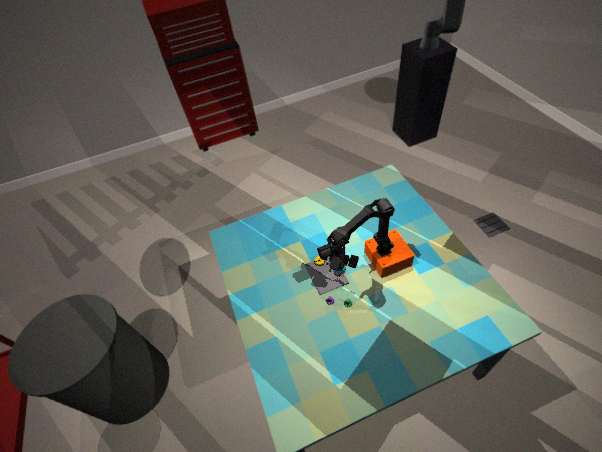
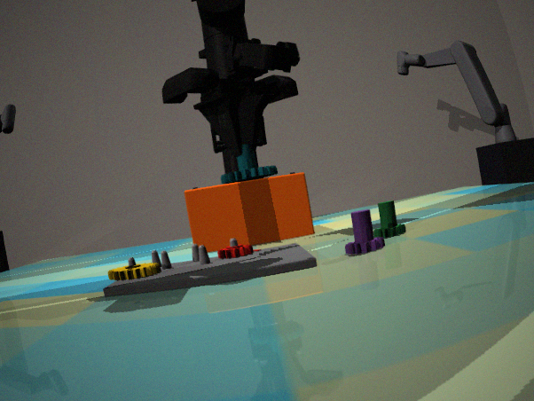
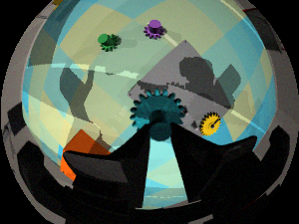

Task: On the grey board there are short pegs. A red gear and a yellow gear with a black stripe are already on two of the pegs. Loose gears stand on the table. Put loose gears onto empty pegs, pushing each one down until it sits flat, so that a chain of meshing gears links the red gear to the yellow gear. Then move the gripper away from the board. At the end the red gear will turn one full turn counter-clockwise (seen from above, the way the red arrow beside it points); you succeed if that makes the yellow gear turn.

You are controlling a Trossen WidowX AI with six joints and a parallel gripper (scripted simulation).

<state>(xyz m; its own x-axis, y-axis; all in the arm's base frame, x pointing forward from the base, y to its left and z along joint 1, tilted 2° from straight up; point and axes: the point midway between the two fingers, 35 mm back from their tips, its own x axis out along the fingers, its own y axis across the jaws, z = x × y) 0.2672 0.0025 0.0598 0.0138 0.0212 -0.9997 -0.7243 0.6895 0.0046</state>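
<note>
My gripper (image 2: 239, 161) (image 3: 158, 127) is shut on the stem of the teal gear (image 2: 249, 174) (image 3: 157, 108) and holds it level, well above the grey board (image 1: 333, 286) (image 2: 293, 263) (image 3: 185, 54). The red gear (image 2: 235, 251) sits on a peg; in the wrist view it is hidden by the teal gear. The yellow gear (image 1: 319, 261) (image 2: 134, 271) (image 3: 209, 123) sits on a peg at the other end. Bare pegs (image 2: 203, 255) (image 2: 165, 260) stand between them. The purple gear (image 1: 330, 300) (image 2: 365, 244) (image 3: 153, 31) and the green gear (image 1: 348, 302) (image 2: 389, 230) (image 3: 109, 42) stand upright on the table.
The orange base block (image 1: 389, 260) (image 2: 222, 222) (image 3: 75, 154) of the arm stands behind the board in the exterior view. The patchwork table (image 1: 350, 350) (image 2: 177, 355) carries shifting shadows. The purple and green gears stand beyond one end of the board, a short way apart.
</note>
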